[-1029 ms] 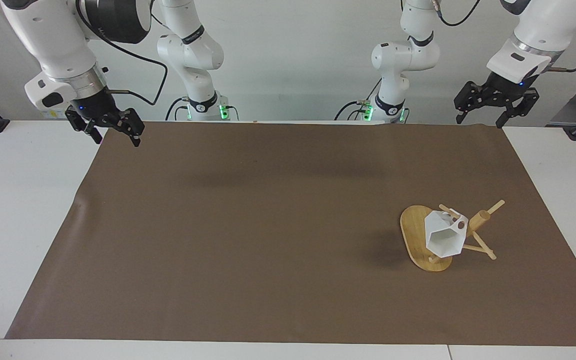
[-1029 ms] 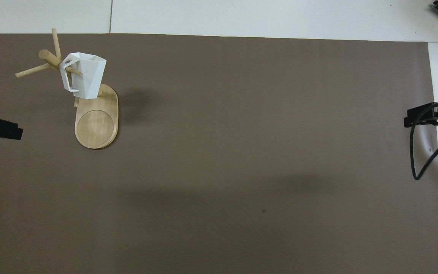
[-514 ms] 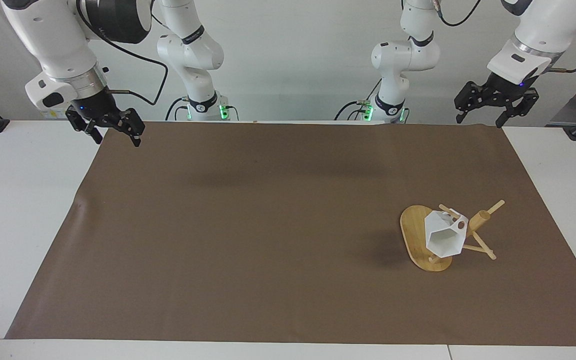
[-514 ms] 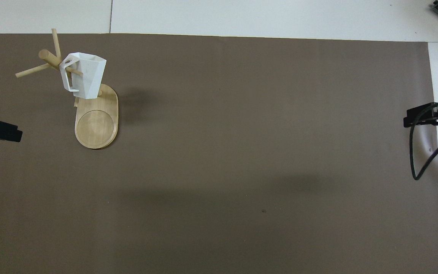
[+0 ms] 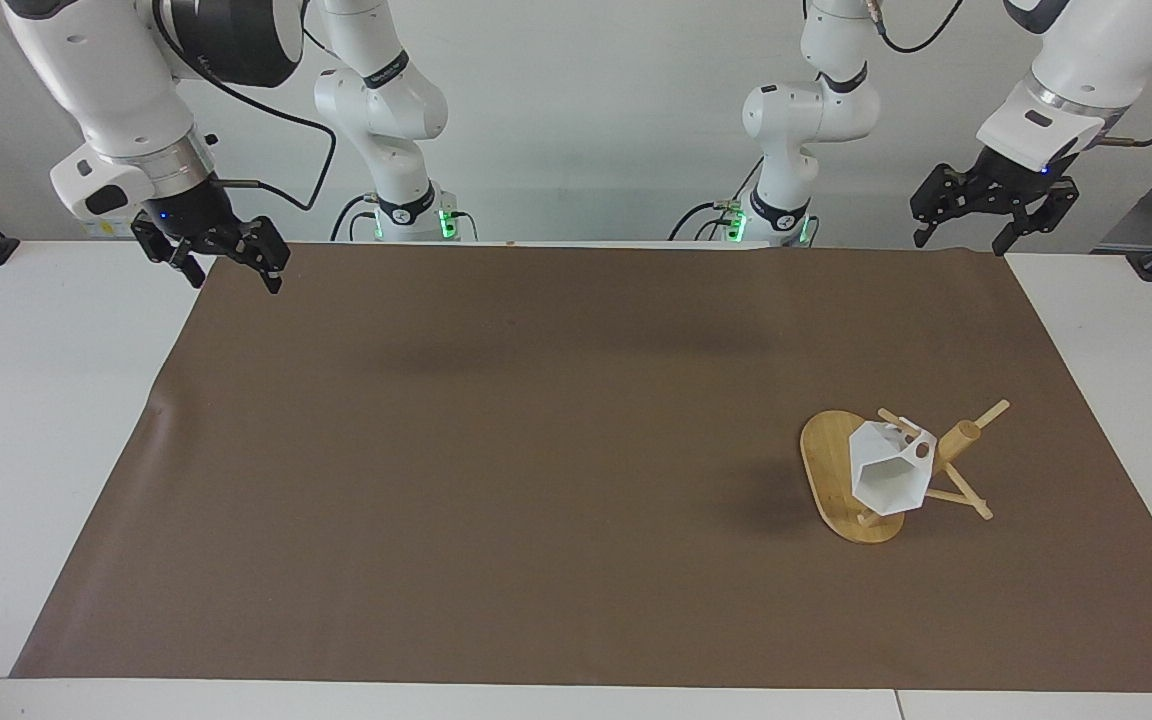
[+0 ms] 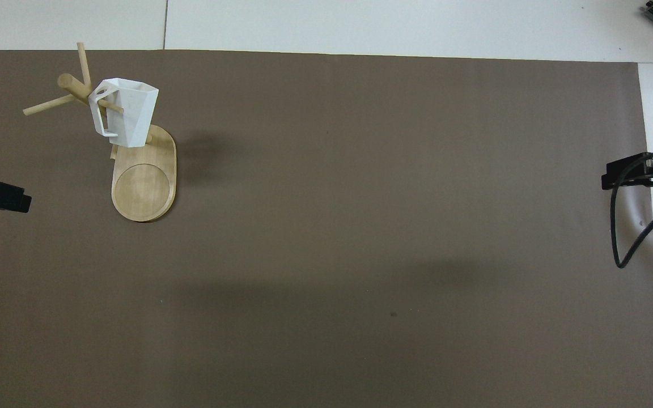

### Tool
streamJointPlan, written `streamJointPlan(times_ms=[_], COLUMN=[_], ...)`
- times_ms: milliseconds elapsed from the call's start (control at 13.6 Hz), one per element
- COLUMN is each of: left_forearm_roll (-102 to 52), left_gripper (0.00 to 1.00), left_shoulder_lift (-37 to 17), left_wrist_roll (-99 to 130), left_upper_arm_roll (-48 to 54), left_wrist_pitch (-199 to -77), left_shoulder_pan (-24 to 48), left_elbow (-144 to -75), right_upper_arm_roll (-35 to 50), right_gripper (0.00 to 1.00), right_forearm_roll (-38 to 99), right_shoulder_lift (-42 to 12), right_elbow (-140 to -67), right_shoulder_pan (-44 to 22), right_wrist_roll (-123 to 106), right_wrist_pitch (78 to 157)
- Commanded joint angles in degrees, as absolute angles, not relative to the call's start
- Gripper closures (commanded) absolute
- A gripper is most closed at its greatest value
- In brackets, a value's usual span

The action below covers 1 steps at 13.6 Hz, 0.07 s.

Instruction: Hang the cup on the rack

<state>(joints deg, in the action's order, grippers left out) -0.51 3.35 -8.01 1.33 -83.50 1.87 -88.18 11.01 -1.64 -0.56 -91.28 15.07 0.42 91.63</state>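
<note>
1. The cup (image 5: 888,478) is seen hung by its handle on a peg of the rack (image 5: 958,442), above the rack's oval base, its inside showing nothing.
2. The rack is stood on the brown mat (image 5: 536,450) covering the surface (image 5: 36,420), toward the left arm's end and well away from the robots.
3. The left hand (image 5: 991,212) is held released and empty above the mat's edge.
4. The right hand (image 5: 226,258) is likewise held spread and empty over the mat's edge at its own end.

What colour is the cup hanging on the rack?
White; the cup shows best in the overhead view.
</note>
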Motion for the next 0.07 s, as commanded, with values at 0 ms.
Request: streamJointPlan(times_ms=[0], left_forearm_roll=[0.7], left_gripper=[0.00], left_shoulder_lift=[4.8], left_wrist_roll=[-8.4], left_upper_arm_roll=[1.1], left_wrist_pitch=[-83.9], left_shoulder_pan=[2.0], left_elbow=[-89.8], right_upper_arm_roll=[11.2], right_gripper=[0.00], right_forearm_roll=[-1.3], right_shoulder_lift=[0.0], right_elbow=[-91.5], right_shoulder_pan=[15.4], right_wrist_roll=[-0.6], right_wrist_pitch=[90.7])
